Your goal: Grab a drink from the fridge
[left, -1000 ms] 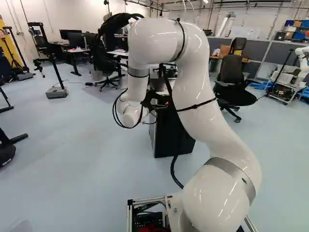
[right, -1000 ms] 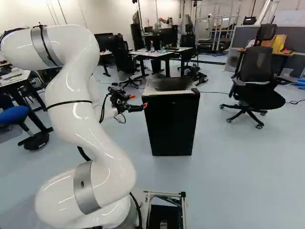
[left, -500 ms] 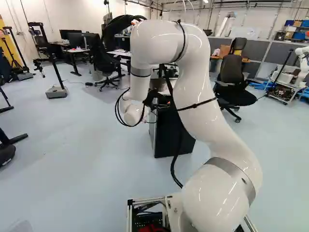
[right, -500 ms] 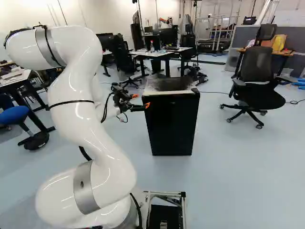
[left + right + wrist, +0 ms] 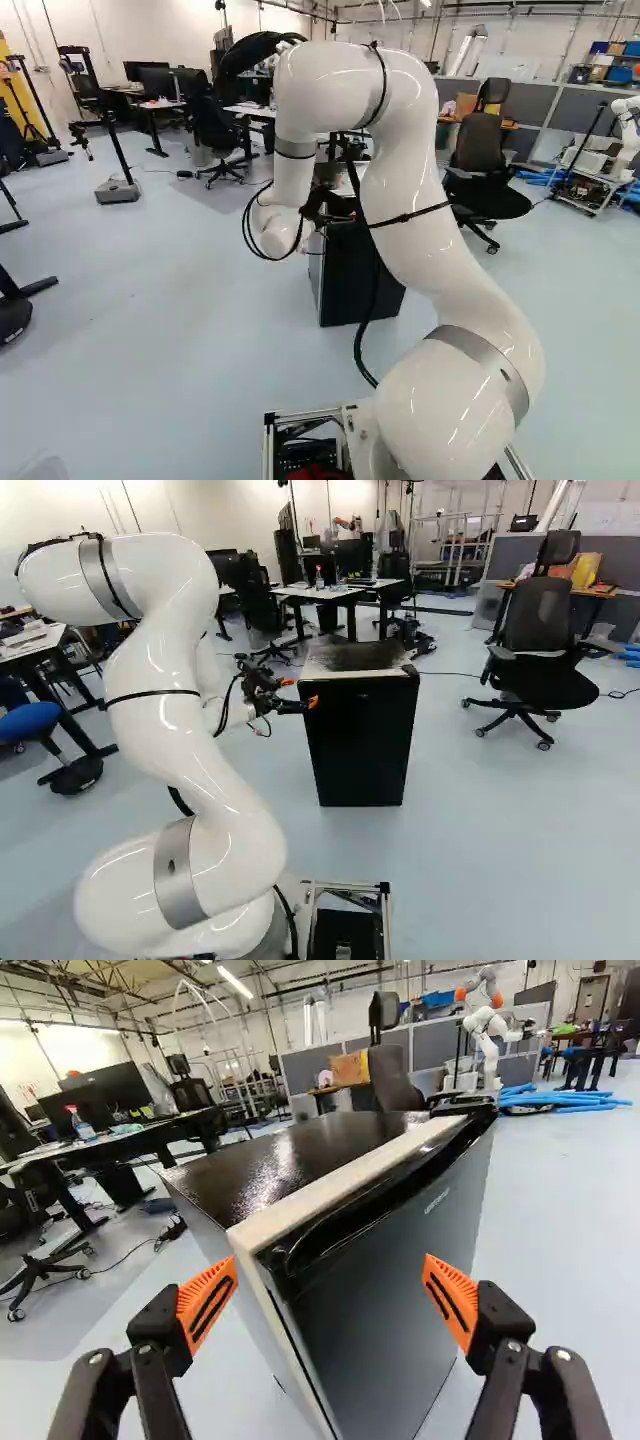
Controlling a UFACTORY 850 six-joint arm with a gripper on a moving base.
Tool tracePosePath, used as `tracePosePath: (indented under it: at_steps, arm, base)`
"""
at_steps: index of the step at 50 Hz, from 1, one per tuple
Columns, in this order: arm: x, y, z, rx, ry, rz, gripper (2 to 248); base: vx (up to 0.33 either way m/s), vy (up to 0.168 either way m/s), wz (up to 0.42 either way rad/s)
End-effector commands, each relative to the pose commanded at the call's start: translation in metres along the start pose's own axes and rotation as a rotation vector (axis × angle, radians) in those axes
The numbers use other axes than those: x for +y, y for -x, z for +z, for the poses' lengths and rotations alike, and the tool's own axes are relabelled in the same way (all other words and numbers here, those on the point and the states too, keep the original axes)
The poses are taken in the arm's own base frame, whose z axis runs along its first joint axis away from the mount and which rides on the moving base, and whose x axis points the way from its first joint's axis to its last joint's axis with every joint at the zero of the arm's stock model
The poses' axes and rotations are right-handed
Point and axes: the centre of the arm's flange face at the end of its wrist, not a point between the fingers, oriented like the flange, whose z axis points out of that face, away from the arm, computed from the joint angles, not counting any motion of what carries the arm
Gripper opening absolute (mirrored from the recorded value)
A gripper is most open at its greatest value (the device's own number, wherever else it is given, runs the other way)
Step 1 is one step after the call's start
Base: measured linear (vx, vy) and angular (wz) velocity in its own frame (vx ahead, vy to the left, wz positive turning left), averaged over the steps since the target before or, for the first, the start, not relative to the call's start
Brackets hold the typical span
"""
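Note:
The gripper (image 5: 298,700) is close to the near left top corner of the small black fridge (image 5: 360,742) in the right base view. From the wrist, the gripper (image 5: 328,1302) stands wide open, with the corner of the fridge (image 5: 385,1305) ahead of the gap between its orange pads. Nothing is held. The fridge door is closed, with a dark recess along its top edge under a pale strip. In the left base view the arm partly hides the fridge (image 5: 362,275). No drink shows inside, as the door covers the interior.
An office chair (image 5: 540,645) stands right of the fridge in the right base view. Behind are desks (image 5: 338,592) with monitors and a bottle. Another robot (image 5: 488,1035) stands far back. A blue stool (image 5: 30,720) is at the left of the right base view.
The arm has shifted slightly to the right in both base views, bringing the gripper a little nearer the fridge corner. The base and the fridge have not moved.

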Motion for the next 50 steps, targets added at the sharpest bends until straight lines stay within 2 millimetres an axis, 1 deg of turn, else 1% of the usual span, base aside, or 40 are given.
tracePosePath:
  at_steps: [15, 50]
  arm:
    - [0.0034, -0.0004, 0.0054, -0.009, 0.012, 0.002, 247]
    - [0.0016, 0.0021, 0.0076, -0.033, 0.014, 0.006, 247]
  base:
    - [0.000, 0.000, 0.000]
    - [0.000, 0.000, 0.000]
